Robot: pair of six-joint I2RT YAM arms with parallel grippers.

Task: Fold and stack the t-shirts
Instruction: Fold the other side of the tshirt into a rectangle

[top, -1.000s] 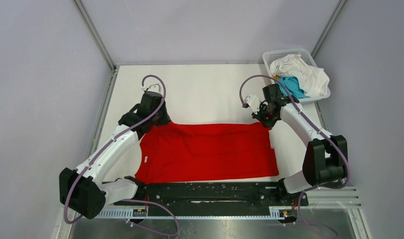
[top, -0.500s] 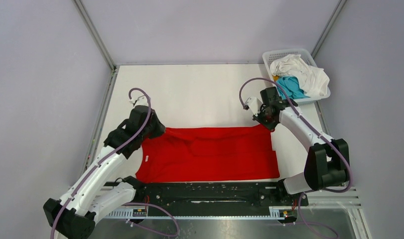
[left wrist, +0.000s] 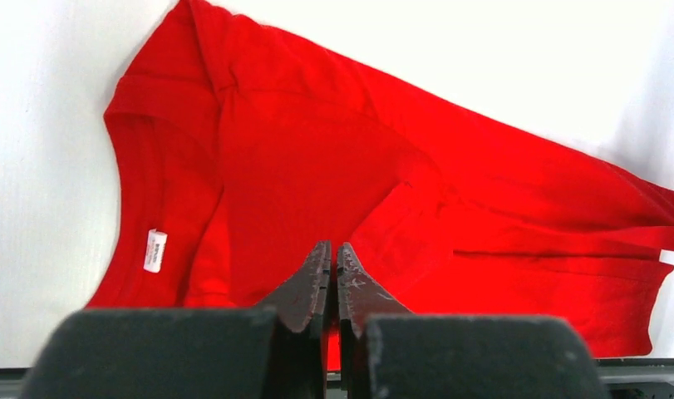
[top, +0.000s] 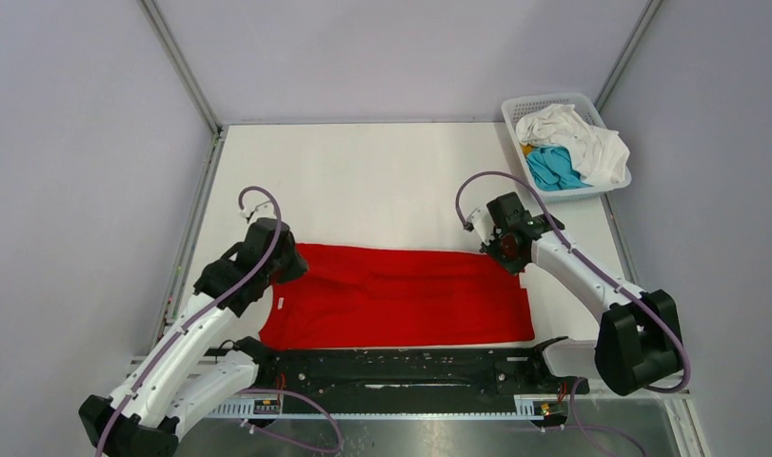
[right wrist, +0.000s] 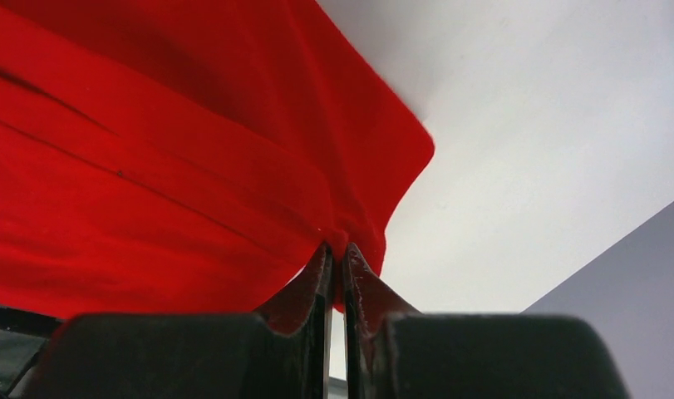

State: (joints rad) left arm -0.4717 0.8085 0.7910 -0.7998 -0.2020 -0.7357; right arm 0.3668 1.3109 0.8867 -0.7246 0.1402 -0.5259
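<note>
Right wrist view: the right end effector (right wrist: 337,248) is clenched on the red t-shirt (right wrist: 150,150). Its two dark fingertips are pressed together, and the cloth puckers into them at a corner of the shirt. Bare white desk (right wrist: 516,125) shows beyond that corner.

Left wrist view: the left end effector (left wrist: 333,249) is also clamped shut, with its tips well above the red cloth beside a doubled-over flap. I cannot tell whether a thin layer is caught between them. A small white neck label (left wrist: 154,249) marks the collar off to one side.

From the top external camera, the two end effectors sit at opposite ends of the shirt's far edge. The left one is by the collar end and the right one is at the other end. The shirt lies flat and lengthwise along the near edge of the desk, with its collar toward the left edge. A band of cloth is already turned over along its far side. Holding one end of that edge probably lets the right arm guide it, so the lengthwise fold lands straight rather than skewed.

At the far right corner of the desk stands a white lattice basket (top: 515,107), well apart from the red shirt. A white t-shirt (top: 577,138) and a teal-blue t-shirt (top: 553,167) lie heaped inside it, unfolded. Nothing is stacked yet, so the job looks to be at an early stage.
</note>
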